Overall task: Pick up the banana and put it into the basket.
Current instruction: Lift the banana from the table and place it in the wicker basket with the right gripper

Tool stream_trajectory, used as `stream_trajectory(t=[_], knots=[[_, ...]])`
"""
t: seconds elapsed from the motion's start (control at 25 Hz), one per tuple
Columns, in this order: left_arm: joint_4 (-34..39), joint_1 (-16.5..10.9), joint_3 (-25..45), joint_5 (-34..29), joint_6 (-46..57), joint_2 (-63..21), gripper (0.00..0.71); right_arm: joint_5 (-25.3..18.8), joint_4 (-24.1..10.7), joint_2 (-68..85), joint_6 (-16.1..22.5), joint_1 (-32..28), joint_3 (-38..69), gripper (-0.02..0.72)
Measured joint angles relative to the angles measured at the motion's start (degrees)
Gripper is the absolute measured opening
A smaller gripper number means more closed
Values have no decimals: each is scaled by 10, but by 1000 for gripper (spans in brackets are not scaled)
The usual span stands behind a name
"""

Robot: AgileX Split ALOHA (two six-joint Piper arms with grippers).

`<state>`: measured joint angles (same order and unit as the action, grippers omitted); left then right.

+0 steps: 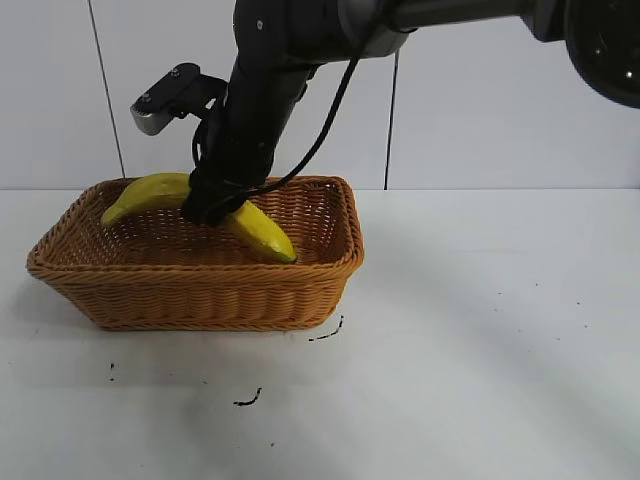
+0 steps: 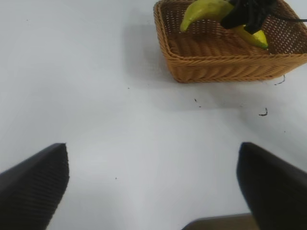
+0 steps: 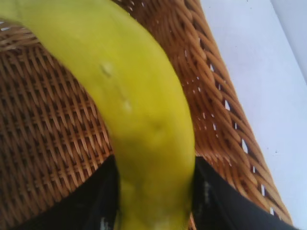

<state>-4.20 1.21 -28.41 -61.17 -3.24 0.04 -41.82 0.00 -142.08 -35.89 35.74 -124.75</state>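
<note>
The tan wicker basket [image 1: 200, 290] stands on the white table at the left. The yellow banana [image 1: 262, 232] lies across the inside of the basket, its ends pointing left and right. My right gripper [image 1: 215, 205] reaches down into the basket and is shut on the banana's middle. In the right wrist view the banana [image 3: 144, 120] fills the frame between the two black fingers [image 3: 96, 201], with basket weave [image 3: 48, 124] below it. The left wrist view shows the basket [image 2: 225, 62] and banana [image 2: 204, 9] far off. My left gripper [image 2: 153, 187] is open and empty over bare table.
Small dark marks [image 1: 248, 400] lie on the white table in front of the basket. A white wall with vertical seams stands behind. The table stretches bare to the right of the basket.
</note>
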Motion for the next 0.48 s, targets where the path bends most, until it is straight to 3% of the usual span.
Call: stream_trajectory(t=[0.16, 0.36, 0.48], knots=[[0, 0, 0, 0, 0, 0, 690, 10, 3, 0, 1, 0, 0, 575], [0, 0, 0, 0, 0, 0, 690, 12, 4, 10, 37, 0, 0, 637], [1, 0, 0, 0, 0, 0, 690, 2, 4, 36, 107, -2, 0, 639]])
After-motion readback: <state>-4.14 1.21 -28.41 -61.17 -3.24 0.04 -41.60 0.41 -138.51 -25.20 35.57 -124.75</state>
